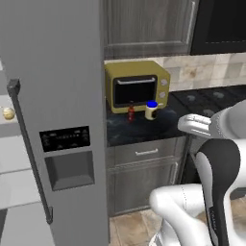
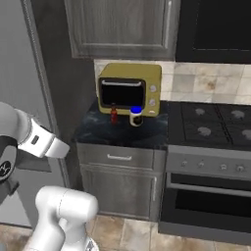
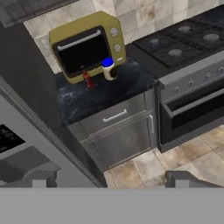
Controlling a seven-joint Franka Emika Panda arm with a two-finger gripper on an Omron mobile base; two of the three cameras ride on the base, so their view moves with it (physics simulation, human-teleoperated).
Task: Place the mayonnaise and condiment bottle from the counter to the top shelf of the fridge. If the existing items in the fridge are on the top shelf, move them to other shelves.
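The mayonnaise (image 1: 151, 110) (image 2: 136, 116) (image 3: 108, 69), a pale jar with a blue lid, stands on the black counter (image 1: 139, 129) (image 2: 122, 131) (image 3: 100, 94) in front of a yellow oven. Just left of it is the slim dark red condiment bottle (image 1: 130, 114) (image 2: 114, 115) (image 3: 87, 79). My gripper (image 3: 114, 180) hangs open and empty, well back from the counter and above the floor. The fridge (image 1: 57, 72) has one door swung open. One of the existing items, a golden bun (image 1: 8, 113), lies on a pale shelf (image 1: 6, 126) inside; I cannot tell whether that is the top shelf.
A yellow toaster oven (image 1: 137, 85) (image 2: 130, 88) (image 3: 86, 43) stands right behind jar and bottle. A black stove (image 2: 211, 122) (image 3: 179, 43) adjoins the counter on the right. Grey cabinets (image 2: 122, 27) hang overhead. The closed fridge door with its dispenser panel (image 1: 66, 138) stands left of the counter.
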